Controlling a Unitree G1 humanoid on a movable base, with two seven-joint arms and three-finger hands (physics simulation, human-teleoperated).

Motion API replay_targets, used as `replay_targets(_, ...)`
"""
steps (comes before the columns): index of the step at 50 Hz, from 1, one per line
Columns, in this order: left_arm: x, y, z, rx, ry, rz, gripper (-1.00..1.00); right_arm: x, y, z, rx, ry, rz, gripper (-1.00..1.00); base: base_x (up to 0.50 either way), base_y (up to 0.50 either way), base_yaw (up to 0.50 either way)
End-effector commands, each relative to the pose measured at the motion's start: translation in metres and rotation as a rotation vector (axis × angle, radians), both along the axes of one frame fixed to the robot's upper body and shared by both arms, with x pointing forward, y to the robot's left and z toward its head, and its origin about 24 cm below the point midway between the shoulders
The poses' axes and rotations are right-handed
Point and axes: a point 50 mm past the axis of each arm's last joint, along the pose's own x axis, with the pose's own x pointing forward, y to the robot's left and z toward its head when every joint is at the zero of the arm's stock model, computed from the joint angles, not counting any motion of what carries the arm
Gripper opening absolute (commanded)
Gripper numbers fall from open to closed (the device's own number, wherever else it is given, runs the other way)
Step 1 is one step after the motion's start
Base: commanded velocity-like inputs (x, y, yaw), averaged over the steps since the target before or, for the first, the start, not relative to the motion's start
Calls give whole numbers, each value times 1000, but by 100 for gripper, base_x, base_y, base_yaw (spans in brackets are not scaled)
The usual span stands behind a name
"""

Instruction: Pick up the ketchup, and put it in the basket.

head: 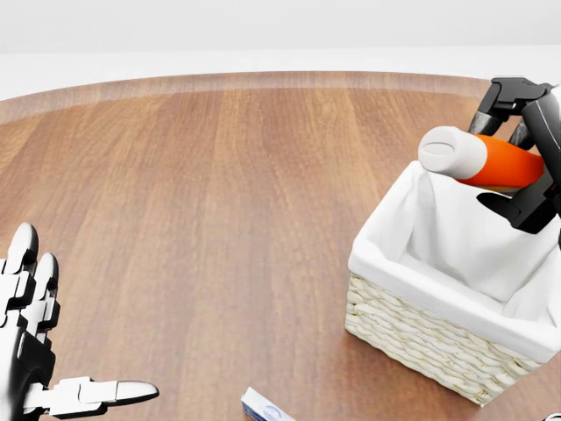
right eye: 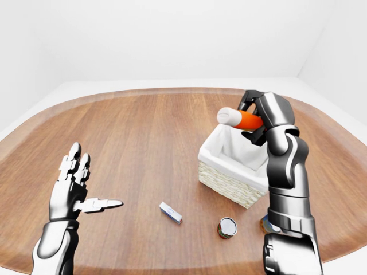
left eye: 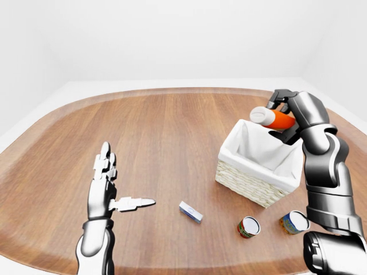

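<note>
The right hand point(head: 526, 149) is clamped on the ketchup point(head: 491, 160), its length level, cap leftward; the basket point(head: 456, 333) lies directly below; the left hand point(left eye: 106, 183) idles, spread wide.

Orange ketchup point(head: 501, 166) with white cap, cream wicker basket point(head: 412, 344) lined white, brown wood-grain table point(head: 219, 202).

No readable text anywhere; labels on the two cans point(left eye: 249, 227) and small box point(left eye: 190, 212) too blurred.
</note>
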Motion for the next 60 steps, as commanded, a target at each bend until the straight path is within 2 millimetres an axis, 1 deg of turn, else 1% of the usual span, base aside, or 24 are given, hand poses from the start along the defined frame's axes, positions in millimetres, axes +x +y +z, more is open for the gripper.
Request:
replay_targets(1,-1,0,0,-1,-2,-2,100,17,-21,-19,59,59,-85,-100,0,0,0)
replay_targets(7,-1,0,2,-2,-4,-2,100,24,-28,-33,67,106,-130,-100,0,0,0)
replay_targets(13,-2,0,2,-1,-6,-4,100,29,-29,-44,72,140,-154,-100,0,0,0)
replay_targets(20,-1,0,3,-2,-5,-4,100,39,-32,-66,86,204,-210,-100,0,0,0)
replay_targets(22,-1,0,3,-2,-5,-4,100,40,-33,-66,86,205,-210,-100,0,0,0)
replay_targets(23,-2,0,3,-3,-6,-4,100,42,-32,-74,88,227,-223,-100,0,0,0)
replay_targets(38,-3,-1,4,-4,-8,-9,100,51,-27,-106,85,321,-289,-100,0,0,0)
replay_targets(52,-2,0,3,-3,-9,-9,100,52,-25,-123,74,348,-308,-100,0,0,0)
replay_targets(60,-2,0,2,-2,-9,-10,100,52,-24,-125,72,356,-302,-100,0,0,0)
